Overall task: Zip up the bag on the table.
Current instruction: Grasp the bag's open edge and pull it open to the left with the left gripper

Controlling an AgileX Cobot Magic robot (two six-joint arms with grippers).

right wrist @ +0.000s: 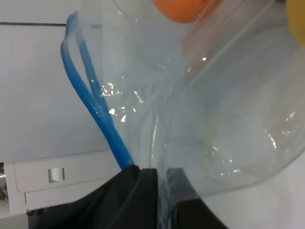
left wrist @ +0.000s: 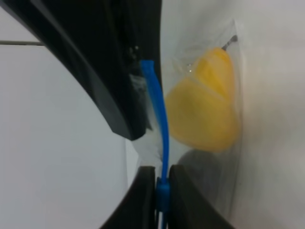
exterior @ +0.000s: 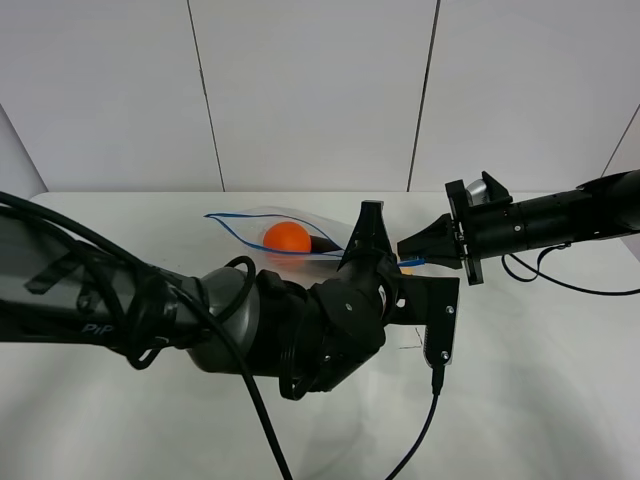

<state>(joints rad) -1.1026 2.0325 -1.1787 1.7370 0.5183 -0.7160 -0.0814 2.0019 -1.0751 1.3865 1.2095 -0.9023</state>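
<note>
Left gripper (left wrist: 162,177): my jaws are clamped on the blue strip (left wrist: 159,114), with only that track between them.
Right gripper (right wrist: 151,179): my jaws are closed on the bag (right wrist: 224,119) at its corner, pinching clear plastic.
Spacing: my two grippers sit near each other at the bag's right end.
Strip: its two tracks stand apart toward the left end.
Bag: at the far middle of the table (exterior: 540,390), near the back edge.
Long axis: left to right along that edge.
Contents: orange ball (exterior: 288,238), yellow item (left wrist: 205,109).
Room: bare table lies left of the bag and at the right front.
</note>
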